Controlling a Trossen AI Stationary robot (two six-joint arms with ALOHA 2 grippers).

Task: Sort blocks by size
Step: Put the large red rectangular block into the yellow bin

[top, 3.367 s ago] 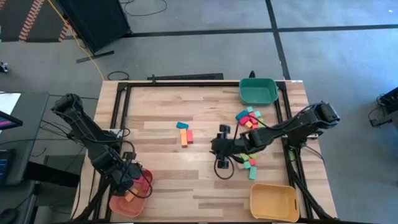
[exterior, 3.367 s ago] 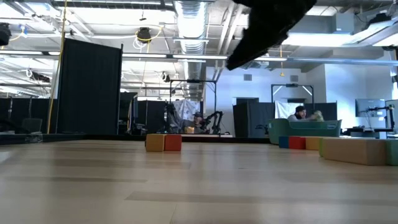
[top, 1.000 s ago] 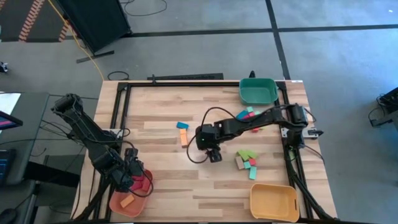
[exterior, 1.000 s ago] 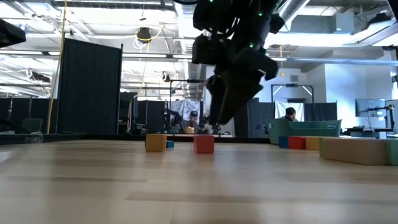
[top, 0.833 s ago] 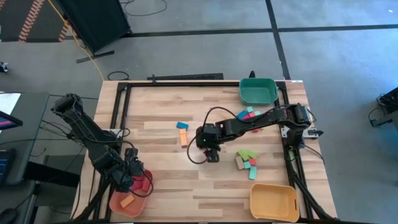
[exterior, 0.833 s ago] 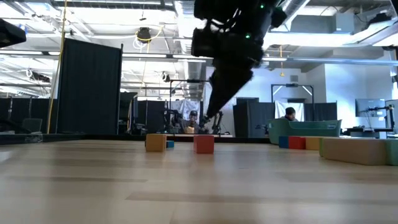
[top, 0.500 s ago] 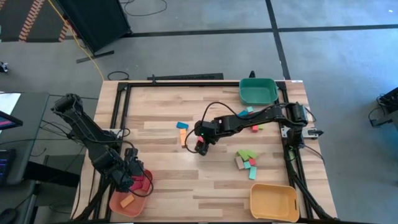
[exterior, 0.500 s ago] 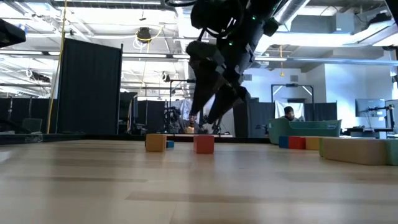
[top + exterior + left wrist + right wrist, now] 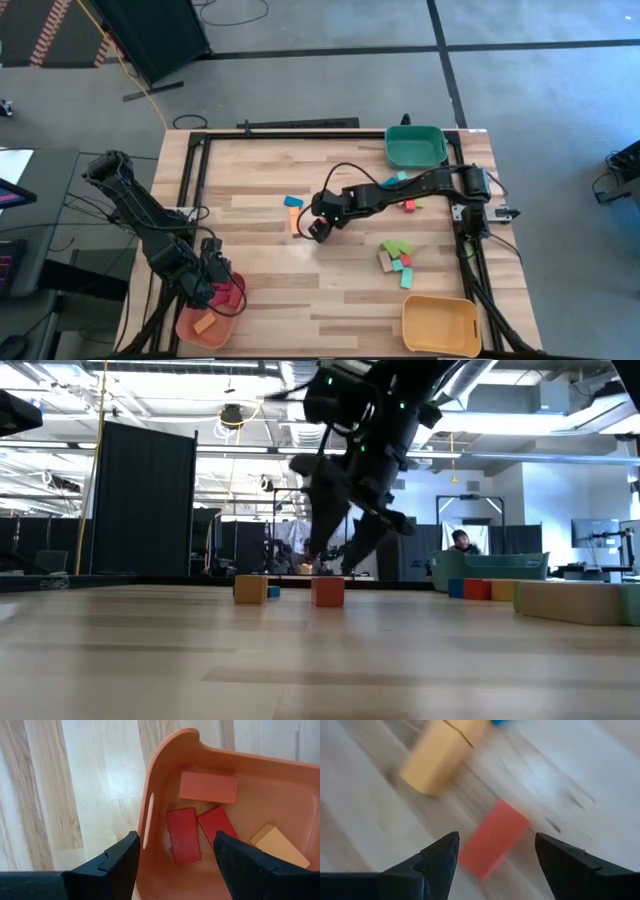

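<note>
Right gripper point(image 9: 495, 852): jaws wide, empty, over the red block point(image 9: 492, 841) mid-table.
Left gripper point(image 9: 175, 857): parted, empty, over the salmon tray point(image 9: 165, 760).
Risk: I could nudge the orange block point(image 9: 437, 762) beside it.

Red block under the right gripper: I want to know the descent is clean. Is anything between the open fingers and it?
Nothing visible. The right gripper is open above the red block; the orange block lies off to the side.

Wooden table point(image 9: 260, 270), scattered blocks point(image 9: 396, 257), green tray point(image 9: 415, 147), salmon tray point(image 9: 190, 328), yellow tray point(image 9: 440, 325)
</note>
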